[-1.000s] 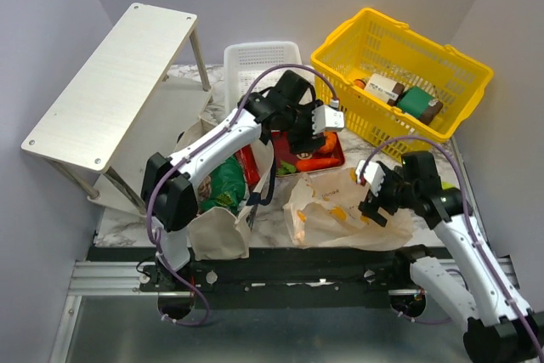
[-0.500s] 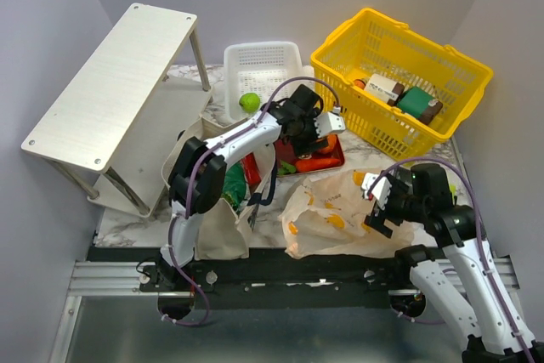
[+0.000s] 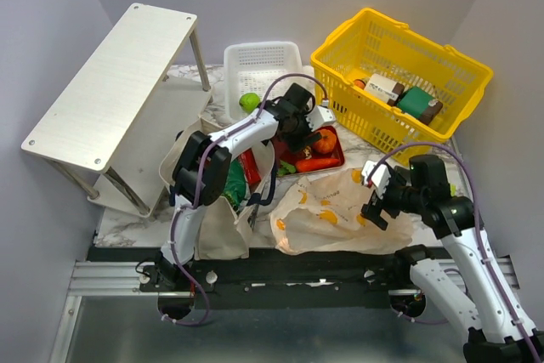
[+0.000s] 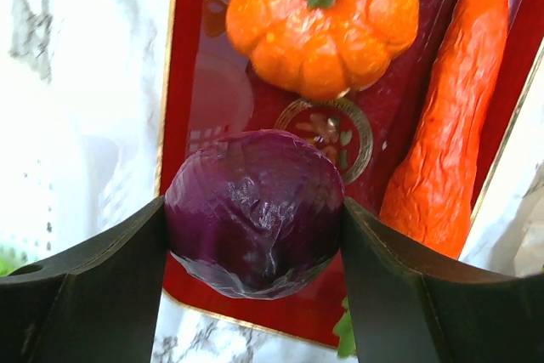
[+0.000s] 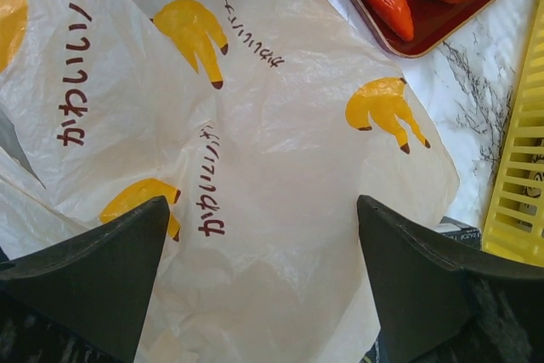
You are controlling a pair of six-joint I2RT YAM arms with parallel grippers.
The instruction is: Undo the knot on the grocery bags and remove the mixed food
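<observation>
My left gripper (image 4: 255,240) is shut on a purple onion (image 4: 255,210), holding it just above the near end of the red tray (image 4: 194,82). On that tray lie a small pumpkin and a carrot (image 4: 450,125). Seen from above, the left gripper (image 3: 299,127) sits at the tray's (image 3: 338,159) left end. The peach-cream plastic bag (image 3: 327,218) lies flattened at the front. My right gripper (image 3: 375,201) hovers open over its right part, with only bag film (image 5: 255,150) between the fingers. The knot is not in view. The canvas tote (image 3: 217,227) holds a green snack bag (image 3: 228,184).
A green apple (image 3: 249,102) lies in the white basket (image 3: 259,61) behind the tray. The yellow basket (image 3: 374,36) with boxes stands at the back right, close to the right arm. A tilted white shelf (image 3: 110,82) fills the left side.
The left gripper has come down and left to the tray's end with the onion. The plastic bag has slid left and flattened. The right gripper has hardly moved.
</observation>
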